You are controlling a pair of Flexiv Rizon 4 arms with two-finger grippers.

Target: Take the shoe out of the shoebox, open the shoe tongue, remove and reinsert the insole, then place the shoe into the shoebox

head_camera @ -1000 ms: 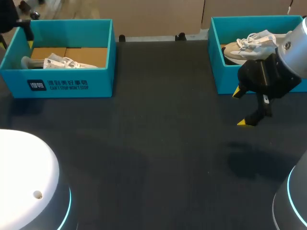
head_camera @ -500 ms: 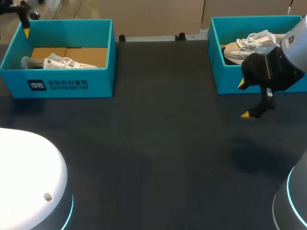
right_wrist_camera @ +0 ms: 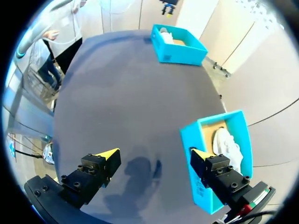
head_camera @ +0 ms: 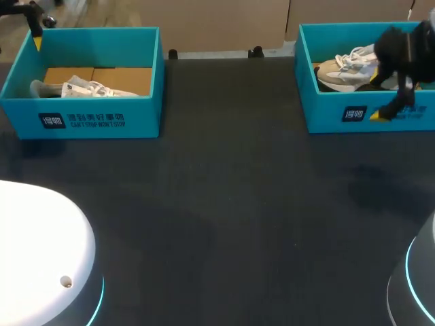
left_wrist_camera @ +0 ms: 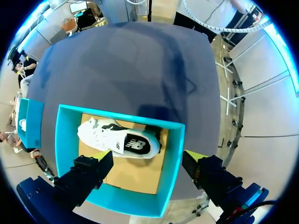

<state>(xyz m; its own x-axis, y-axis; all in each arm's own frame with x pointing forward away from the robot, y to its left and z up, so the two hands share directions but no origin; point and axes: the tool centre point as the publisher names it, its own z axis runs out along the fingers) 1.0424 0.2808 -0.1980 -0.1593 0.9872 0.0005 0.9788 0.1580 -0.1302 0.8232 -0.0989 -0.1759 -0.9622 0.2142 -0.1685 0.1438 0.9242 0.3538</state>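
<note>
Two teal shoeboxes stand on the dark table. The left shoebox [head_camera: 102,121] holds a white shoe [head_camera: 81,88]. My left gripper [head_camera: 34,30] hangs open over that box's far left corner. Seen from the left wrist, the left gripper [left_wrist_camera: 149,163] is high above the left shoebox [left_wrist_camera: 174,158], and the white shoe [left_wrist_camera: 119,142] lies on its side on the cardboard floor. The right shoebox [head_camera: 340,112] holds a beige and white shoe [head_camera: 346,68]. My right gripper [head_camera: 389,109] is open above its front wall. In the right wrist view the right gripper [right_wrist_camera: 154,154] straddles the near wall of the right shoebox [right_wrist_camera: 194,140], with the beige and white shoe [right_wrist_camera: 229,142] inside.
The dark table mat [head_camera: 224,204] stretches between the two boxes. My arms' white bases [head_camera: 34,258] sit at the near corners. Two small black clips [head_camera: 255,51] rest at the table's far edge.
My right gripper has risen and moved back to the right, from in front of the right shoebox to above its front wall. The left gripper has risen a little.
</note>
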